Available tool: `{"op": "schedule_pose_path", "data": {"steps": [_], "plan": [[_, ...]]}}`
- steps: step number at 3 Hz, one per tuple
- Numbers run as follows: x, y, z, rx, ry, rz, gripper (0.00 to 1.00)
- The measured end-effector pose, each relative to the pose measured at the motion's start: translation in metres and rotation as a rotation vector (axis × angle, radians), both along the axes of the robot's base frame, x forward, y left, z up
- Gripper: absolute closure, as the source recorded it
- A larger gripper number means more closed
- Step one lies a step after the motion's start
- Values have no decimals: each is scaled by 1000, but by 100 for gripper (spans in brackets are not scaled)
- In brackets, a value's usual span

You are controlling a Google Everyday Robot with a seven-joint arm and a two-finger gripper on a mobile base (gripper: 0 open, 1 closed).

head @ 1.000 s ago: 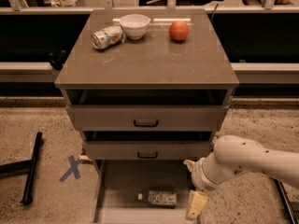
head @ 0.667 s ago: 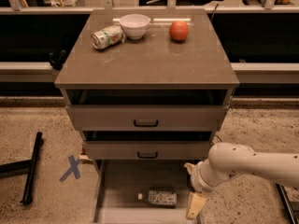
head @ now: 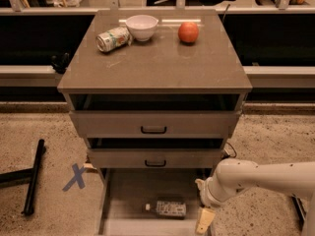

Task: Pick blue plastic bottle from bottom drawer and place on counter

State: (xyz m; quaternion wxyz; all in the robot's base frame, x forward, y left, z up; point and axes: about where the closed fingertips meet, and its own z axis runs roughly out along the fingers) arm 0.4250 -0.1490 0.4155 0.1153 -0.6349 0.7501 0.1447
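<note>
The bottom drawer stands pulled far out at floor level, its low left wall and front lip in plain sight. The two black-handled drawers above it, the top drawer and the middle drawer, each stand slightly out and overhang its back part.

In this tray the blue plastic bottle lies on its side near the front lip, about midway across, white cap pointing left. It has bare drawer floor on its left and behind it. The robot's hand hangs at the drawer's right front corner, near the bottle's base end but apart from it. The hand is open (one pale yellowish finger of it shows below the white wrist, another at the wrist's upper left). The arm comes in low from the right.

On the bench three things keep to the back third, well clear of the front edge:
- a dented can on its side at the left;
- a white bowl just beside it;
- a round reddish fruit, possibly an apple, apart at the right.

The can and the bottle both carry labels, but no writing is readable.

On the speckled floor left of the cabinet lie a blue tape cross and a black bar.
</note>
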Motion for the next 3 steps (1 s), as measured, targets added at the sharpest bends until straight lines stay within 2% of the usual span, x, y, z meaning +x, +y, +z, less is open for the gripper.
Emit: {"op": "schedule_pose_path", "data": {"steps": [2,3], "plan": [[19,28,-81,-39,-46,79,0],[25,44,-123,14,-26,80,0]]}}
